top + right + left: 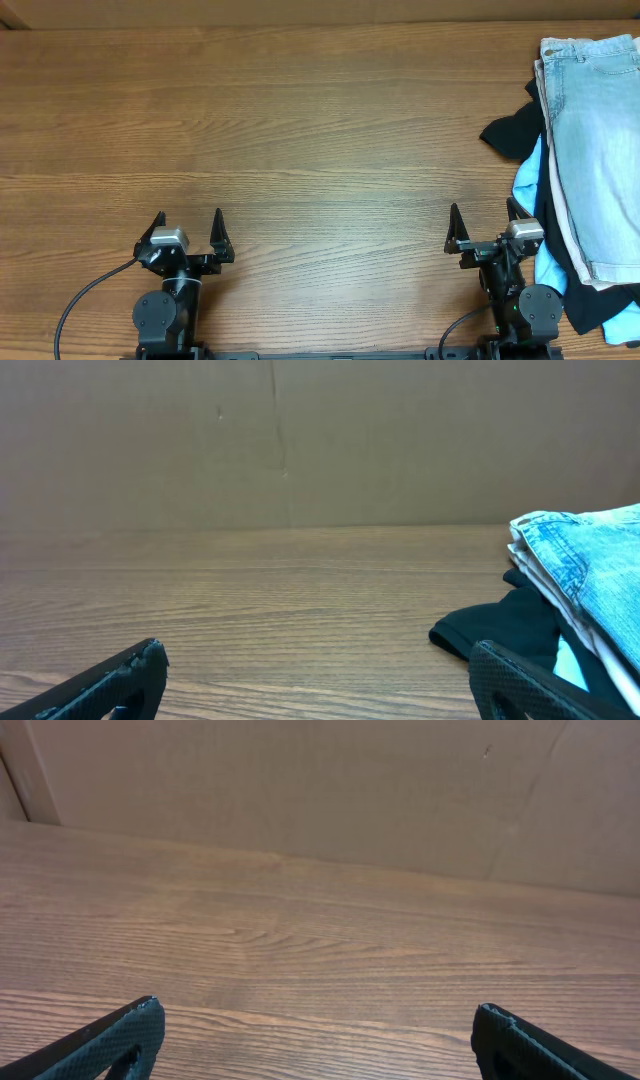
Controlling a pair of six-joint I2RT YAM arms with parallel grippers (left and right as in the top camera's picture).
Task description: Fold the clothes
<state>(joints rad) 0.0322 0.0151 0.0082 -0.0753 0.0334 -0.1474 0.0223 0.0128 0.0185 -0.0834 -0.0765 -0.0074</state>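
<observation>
You are at the very start, by my reading: no garment is spread out or folded yet. The heap of clothes lies along the right edge of the table (300,120), running from the far right corner toward the near right corner. The denim shorts (600,150) are on top, with a cream garment (560,200) showing under their left side. A black garment (508,135) pokes out to the left, and a bright-blue garment (528,185) lies below it.

Your left gripper (188,215) sits at the near edge, left of centre, spread wide and holding nothing. Your right gripper (482,212) sits at the near edge just beside the heap, also wide and empty.

The next move likely calls for the right arm to pinch only the shorts' top layer and drag them to the bare middle.
</observation>
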